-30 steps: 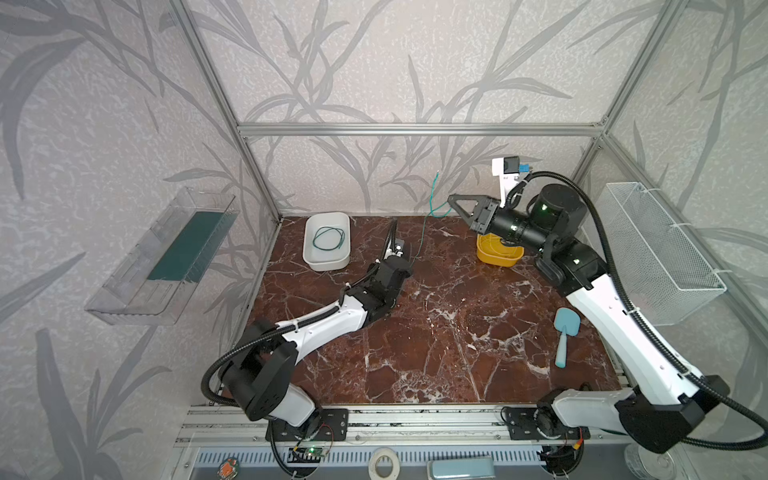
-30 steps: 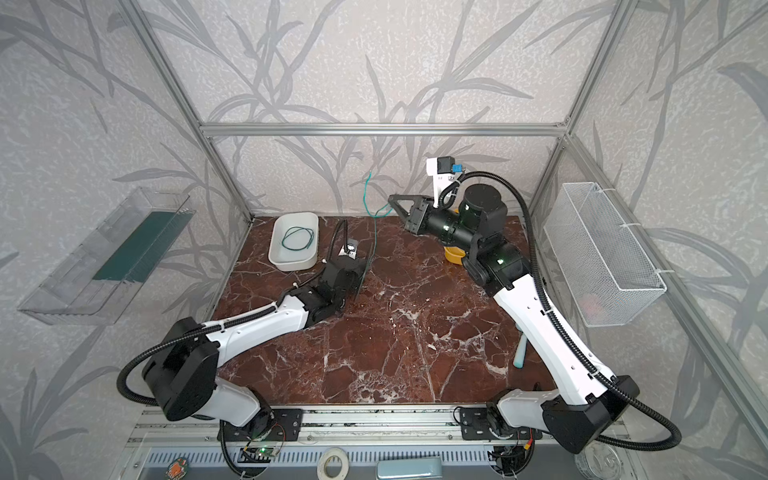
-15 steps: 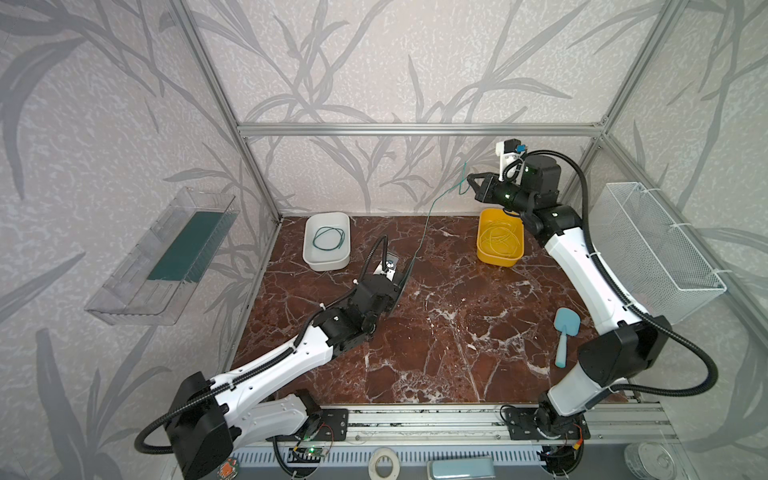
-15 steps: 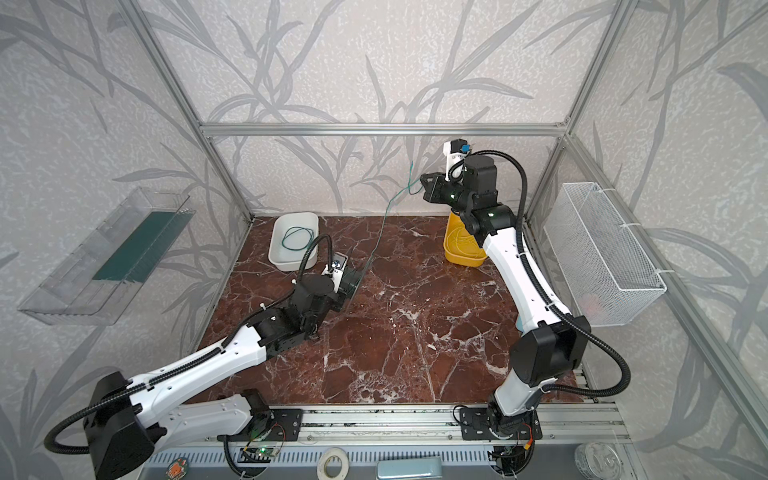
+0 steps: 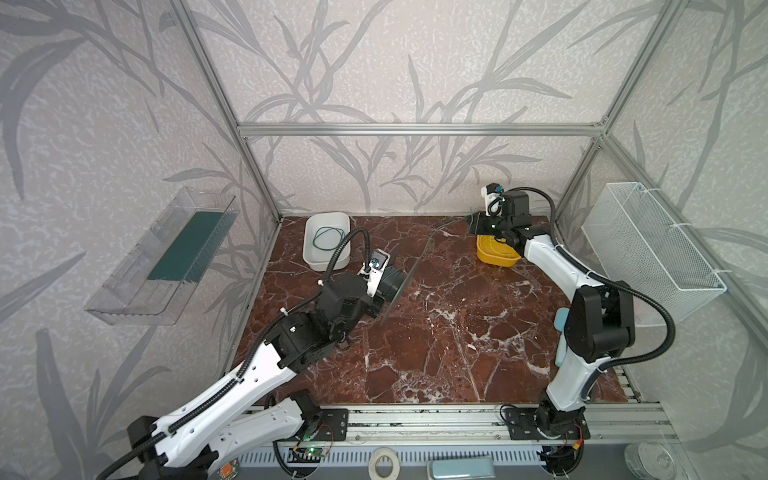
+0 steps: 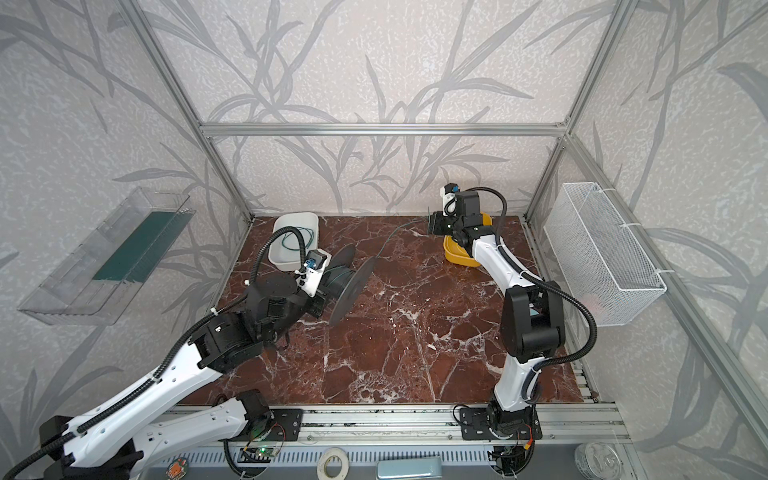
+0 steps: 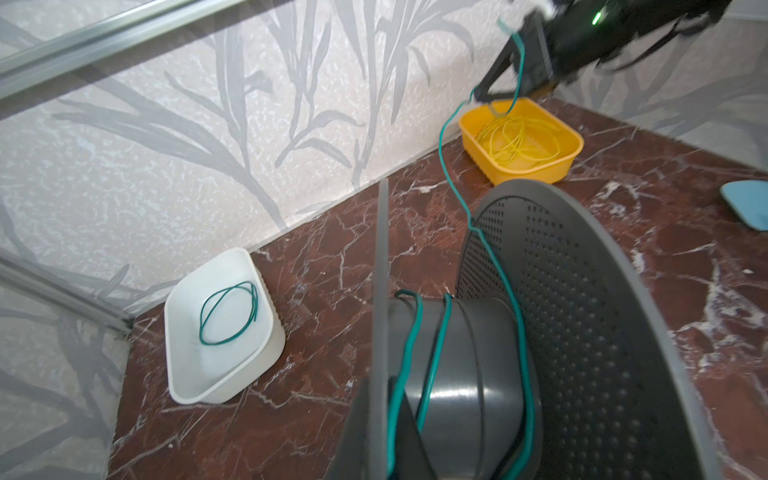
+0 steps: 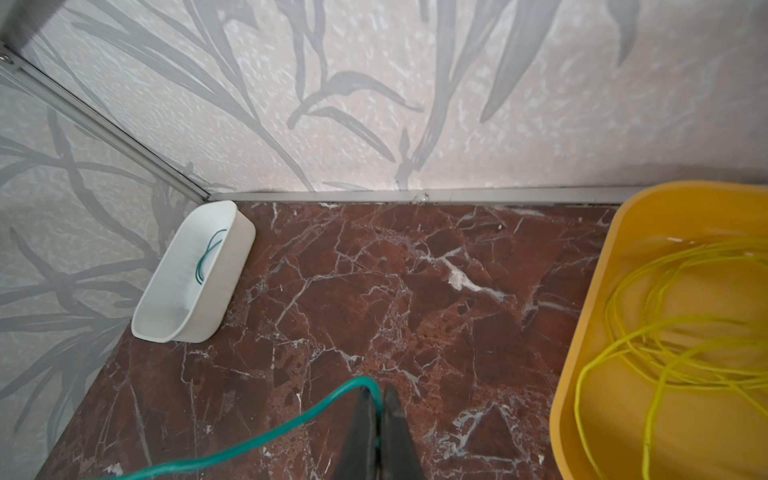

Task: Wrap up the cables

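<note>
Between spool and right gripper: thin green cable, pinched tight. Looks light, springy, slippery; grips best near end. Left gripper clamped on spool flange.

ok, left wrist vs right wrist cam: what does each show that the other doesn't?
Only left wrist: the dark spool with turns of the green cable on its hub, and the right gripper seen from outside, near the yellow bin. Only right wrist: that gripper's fingertips up close, shut on the cable. Both: the cable's free span, the white bin holding a green loop, the yellow bin's yellow cables, the marble table.
</note>
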